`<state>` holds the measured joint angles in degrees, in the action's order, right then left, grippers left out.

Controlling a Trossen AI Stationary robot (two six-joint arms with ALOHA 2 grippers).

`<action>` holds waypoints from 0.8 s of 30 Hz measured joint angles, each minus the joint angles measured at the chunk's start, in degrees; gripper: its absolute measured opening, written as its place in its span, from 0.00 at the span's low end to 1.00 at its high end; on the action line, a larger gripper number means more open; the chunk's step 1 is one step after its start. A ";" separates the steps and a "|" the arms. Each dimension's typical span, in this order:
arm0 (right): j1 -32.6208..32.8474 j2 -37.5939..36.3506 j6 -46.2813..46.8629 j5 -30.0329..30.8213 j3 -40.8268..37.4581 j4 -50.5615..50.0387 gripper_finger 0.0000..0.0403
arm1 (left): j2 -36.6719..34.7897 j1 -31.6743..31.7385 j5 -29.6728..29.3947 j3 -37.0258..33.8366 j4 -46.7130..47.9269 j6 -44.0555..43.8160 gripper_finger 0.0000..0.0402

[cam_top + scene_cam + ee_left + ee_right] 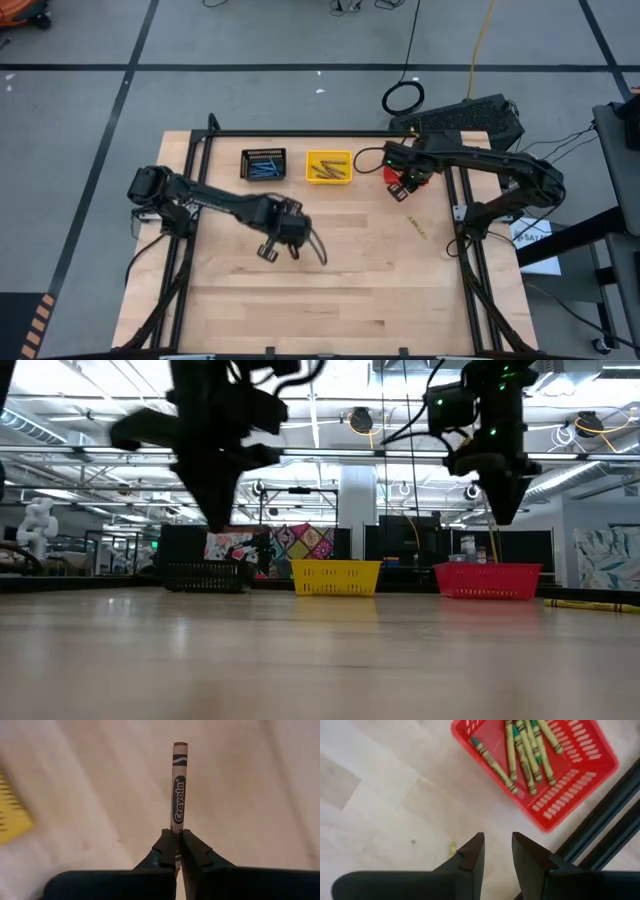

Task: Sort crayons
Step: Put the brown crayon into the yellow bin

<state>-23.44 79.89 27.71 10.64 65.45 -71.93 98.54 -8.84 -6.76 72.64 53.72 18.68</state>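
Two dark arms reach over a pale wooden table (pixel 340 280) that fills the lower middle of the high view. Left of centre there, the left arm stretches toward the table's middle, and its left gripper (pixel 176 851) has its fingers pressed together on the end of a single brown crayon (pixel 178 785), which sticks straight out from the fingertips above bare wood. At the upper right of the table the right arm bends back toward the far edge; its right gripper (pixel 497 851) has its fingers spread with nothing between them, hovering over bare wood just beside a red bin (pixel 570 795).

Three small bins stand in a row along the table's far edge in the high view. At the left a black bin (pixel 264 164) holds blue crayons (pixel 265 167); in the middle a yellow bin (pixel 328 166) holds brownish crayons (pixel 322 170); the red one lies mostly under the right arm and holds green-tipped yellow-olive crayons (pixel 522 752). One loose crayon (pixel 417 229) lies on the wood at the right, apart from the bins.
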 joint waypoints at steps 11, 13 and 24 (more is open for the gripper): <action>-0.07 -8.14 -0.17 -0.18 0.00 -0.93 0.21 | 0.00 15.31 0.38 0.00 -11.84 11.79 0.00; -0.07 -8.34 -0.17 -0.16 0.00 -0.73 0.21 | 0.00 17.66 0.84 0.00 -13.08 14.27 0.00; -0.07 -8.10 -3.89 3.42 0.00 3.96 0.21 | 0.00 28.85 6.11 0.00 -21.61 19.83 0.00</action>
<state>-23.51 71.78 23.82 14.07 65.45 -67.97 98.54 20.01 -0.65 72.64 32.11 38.51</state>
